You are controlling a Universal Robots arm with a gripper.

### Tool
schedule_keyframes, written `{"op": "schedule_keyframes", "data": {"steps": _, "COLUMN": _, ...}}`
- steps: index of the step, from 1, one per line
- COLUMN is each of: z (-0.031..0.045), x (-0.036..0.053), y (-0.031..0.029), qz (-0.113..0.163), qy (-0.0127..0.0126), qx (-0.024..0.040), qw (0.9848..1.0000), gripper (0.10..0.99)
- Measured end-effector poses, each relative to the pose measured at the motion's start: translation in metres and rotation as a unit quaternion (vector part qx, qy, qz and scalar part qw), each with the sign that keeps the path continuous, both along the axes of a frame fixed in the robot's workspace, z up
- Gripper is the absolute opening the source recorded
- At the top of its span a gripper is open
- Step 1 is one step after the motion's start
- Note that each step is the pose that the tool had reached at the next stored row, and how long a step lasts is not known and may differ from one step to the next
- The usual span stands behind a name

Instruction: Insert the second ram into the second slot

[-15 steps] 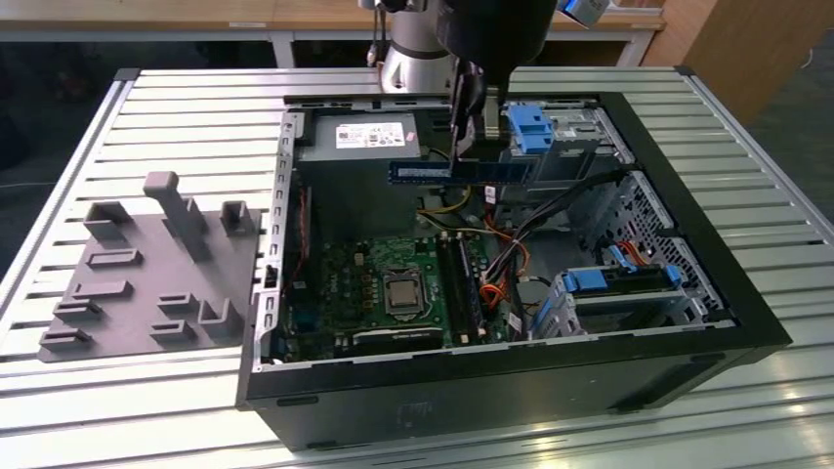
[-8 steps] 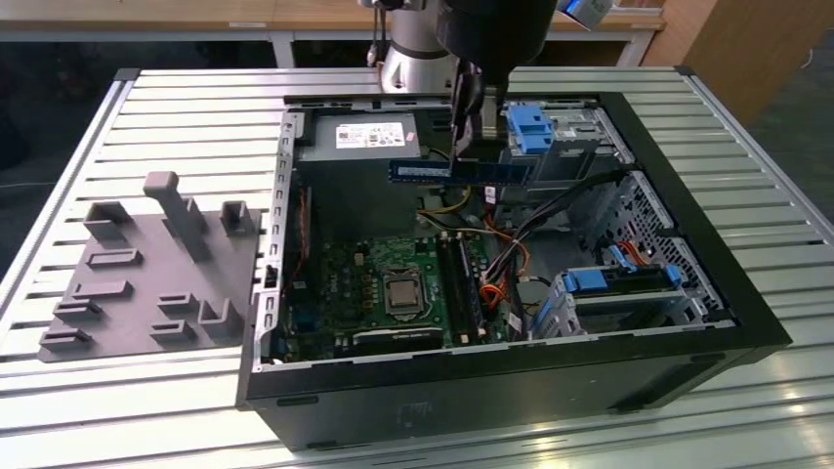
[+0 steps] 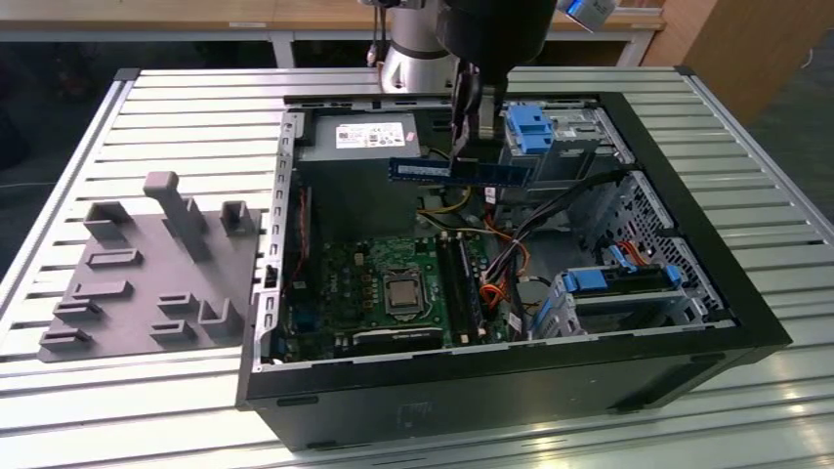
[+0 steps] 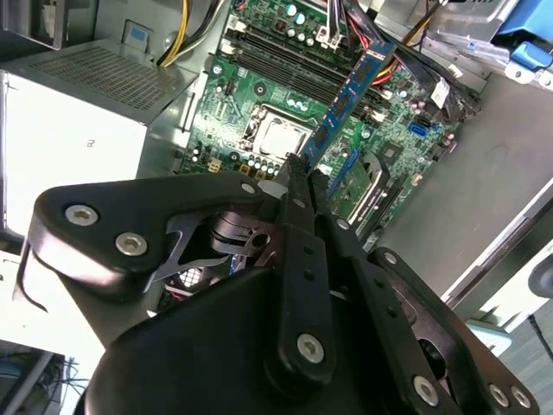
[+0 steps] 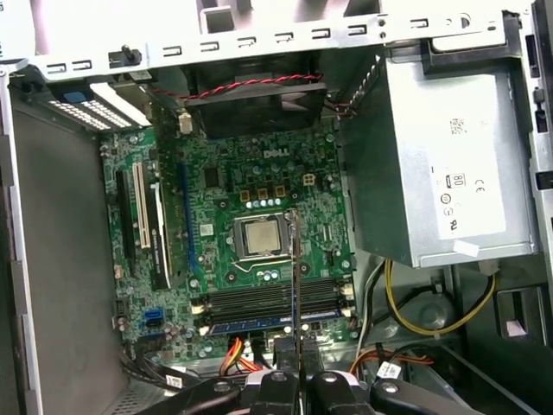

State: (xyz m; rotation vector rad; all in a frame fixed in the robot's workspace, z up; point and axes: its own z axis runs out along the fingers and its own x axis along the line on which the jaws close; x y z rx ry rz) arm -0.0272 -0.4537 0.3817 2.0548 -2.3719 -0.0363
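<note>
with black metal gripper (image 4: 298,166) pinching thin blue circuit-board ram stick (image 3: 493,172), hovering twelve o'clock of green motherboard (image 3: 346,278) in the exterior view; not yet slotted.

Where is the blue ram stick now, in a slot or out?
Out. The pincer holds the second ram in the air above the open case, clear of the motherboard slots.

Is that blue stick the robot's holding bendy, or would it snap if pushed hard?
Probably stiff: in the exterior view the blue ram stick juts out straight both ways from the gripper, which pinches only its middle. Likely light, since it is so thin and flat. Perhaps fragile: a thin bare circuit board might crack under hard pushing.
</note>
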Motion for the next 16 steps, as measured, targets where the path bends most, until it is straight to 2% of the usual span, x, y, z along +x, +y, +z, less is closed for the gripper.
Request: {"op": "schedule_keyframes", "data": {"steps": 16, "z": 0.0000, "x": 0.0000, "y": 0.0000, "qz": -0.035, "qy": 0.0000, "qx": -0.0002, "qw": 0.9994, "gripper": 0.133}}
